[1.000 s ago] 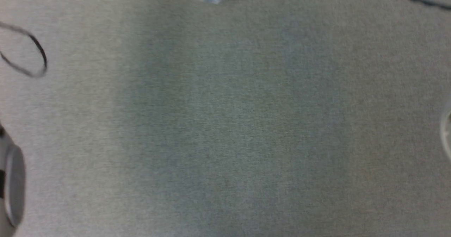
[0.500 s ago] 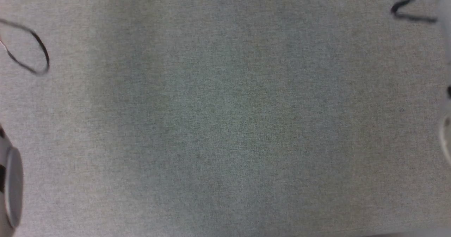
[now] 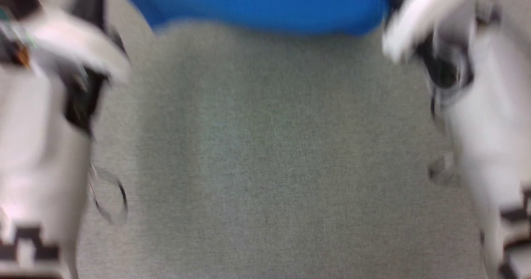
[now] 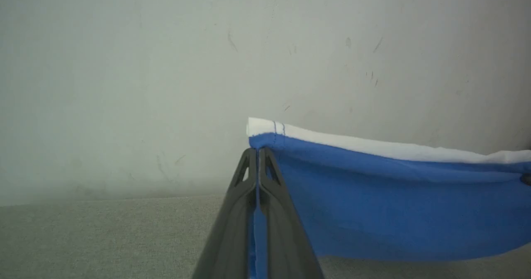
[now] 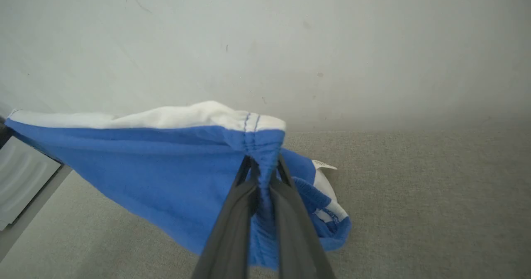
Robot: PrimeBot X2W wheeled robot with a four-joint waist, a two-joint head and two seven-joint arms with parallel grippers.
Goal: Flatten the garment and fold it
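Since half a second ago the head view has shifted, and the pale left forearm [image 3: 37, 138], the right forearm [image 3: 485, 125] and the bright blue garment have come into it, all blurred. The garment is held up above the grey woven surface [image 3: 265, 167], stretched between the two grippers at its far side. Left gripper [image 4: 258, 149]: fingers pressed together, pinching blue cloth at a corner just under the white edge band [image 4: 373, 148]. Right gripper [image 5: 262, 163]: fingers closed on a gathered, stitched corner. A small white tag [image 5: 324, 165] sticks out of folds hanging nearest the surface; whether they touch it cannot be told
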